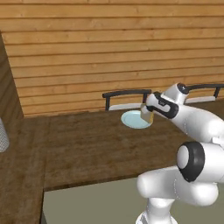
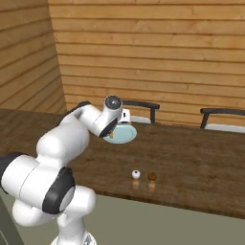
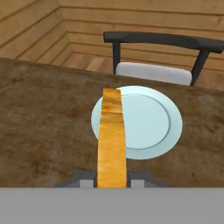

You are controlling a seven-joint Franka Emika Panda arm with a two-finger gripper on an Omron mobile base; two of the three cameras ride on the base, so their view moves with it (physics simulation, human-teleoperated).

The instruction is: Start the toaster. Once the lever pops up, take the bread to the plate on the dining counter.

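Note:
My gripper (image 3: 112, 179) is shut on the bread (image 3: 112, 140), a tan-golden slice seen edge-on, held upright between the fingers. The slice hangs over the left part of the pale blue-white plate (image 3: 148, 122), which lies on the dark wood-grain dining counter (image 3: 39, 127) near its far edge. In the left base view the gripper (image 1: 146, 114) reaches over the right rim of the plate (image 1: 132, 120) with the arm stretched forward. In the right base view the hand hides the left side of the plate (image 2: 124, 135), and a bit of bread (image 2: 111, 135) peeks out.
A black chair with a pale seat (image 3: 162, 41) stands just behind the plate, and a second chair (image 2: 225, 114) stands further right. Two small shakers, white (image 2: 136, 174) and brown (image 2: 152, 177), stand near the counter's front edge. A grey object (image 1: 2, 135) sits at far left.

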